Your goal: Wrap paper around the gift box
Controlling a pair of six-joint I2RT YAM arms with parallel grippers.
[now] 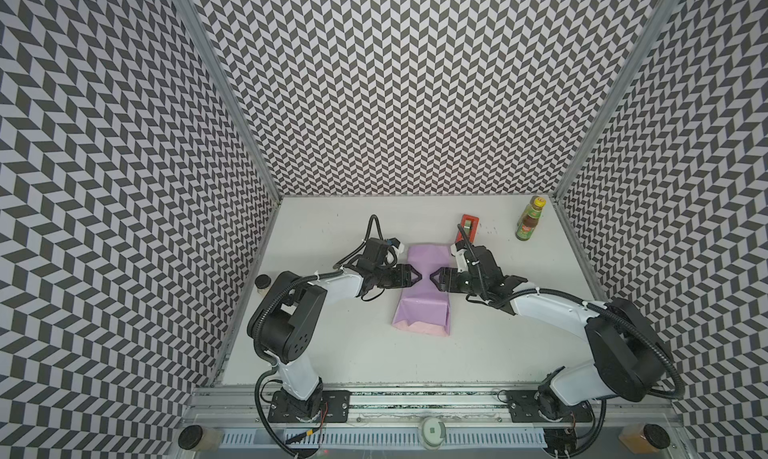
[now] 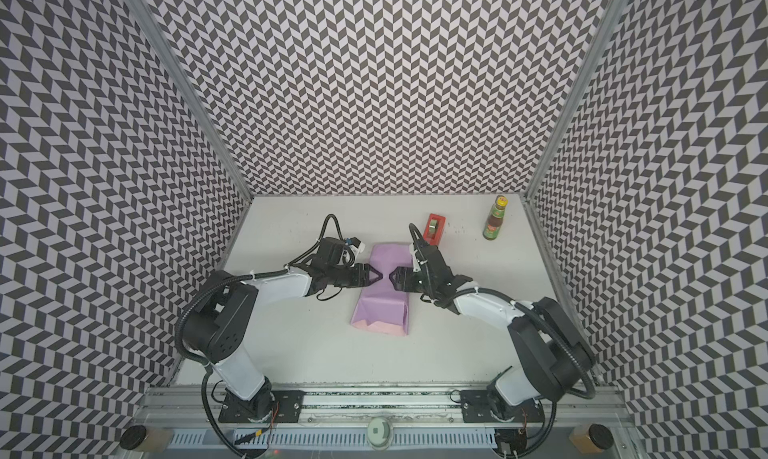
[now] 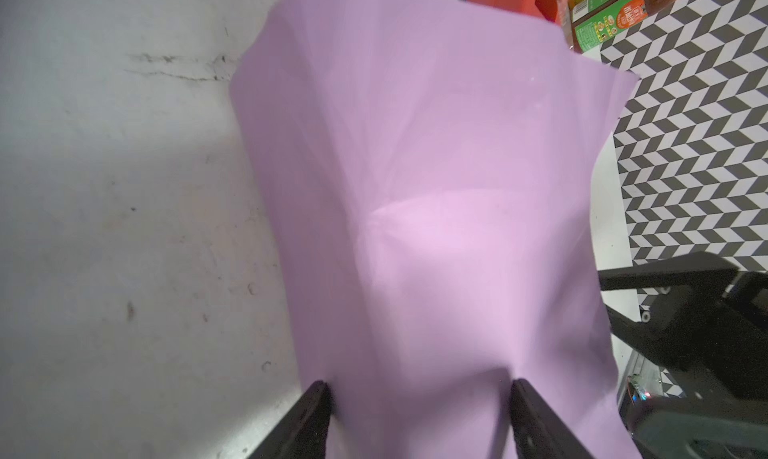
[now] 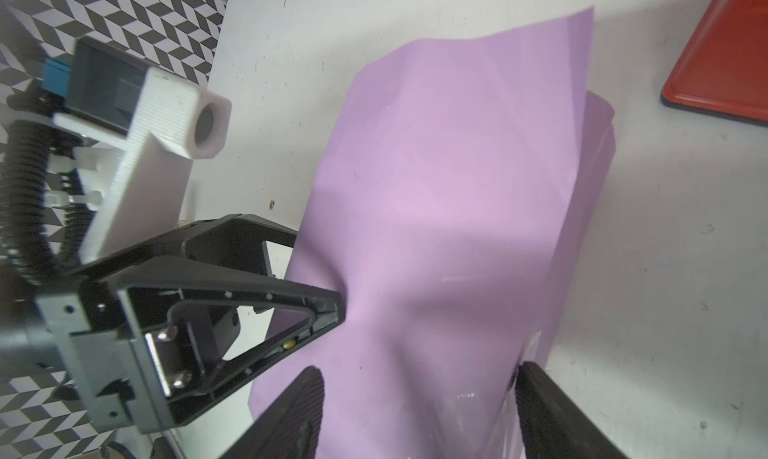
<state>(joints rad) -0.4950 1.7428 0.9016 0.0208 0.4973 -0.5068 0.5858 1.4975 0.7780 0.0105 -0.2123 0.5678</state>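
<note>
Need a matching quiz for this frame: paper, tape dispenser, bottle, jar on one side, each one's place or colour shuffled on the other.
1. paper
2. tape dispenser
3. bottle
4. jar

A. far right corner of the table
B. red, far side, right of centre
C. left edge, dark lid
D. lilac, in the middle

Pairs: 1-D, 2-B, 3-A, 4-C

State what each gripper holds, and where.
Only the left gripper clamps the paper, mid-length at its left side; the right gripper is open at its right, holding nothing yet, both jaws wide. The gift box is hidden inside.
</note>
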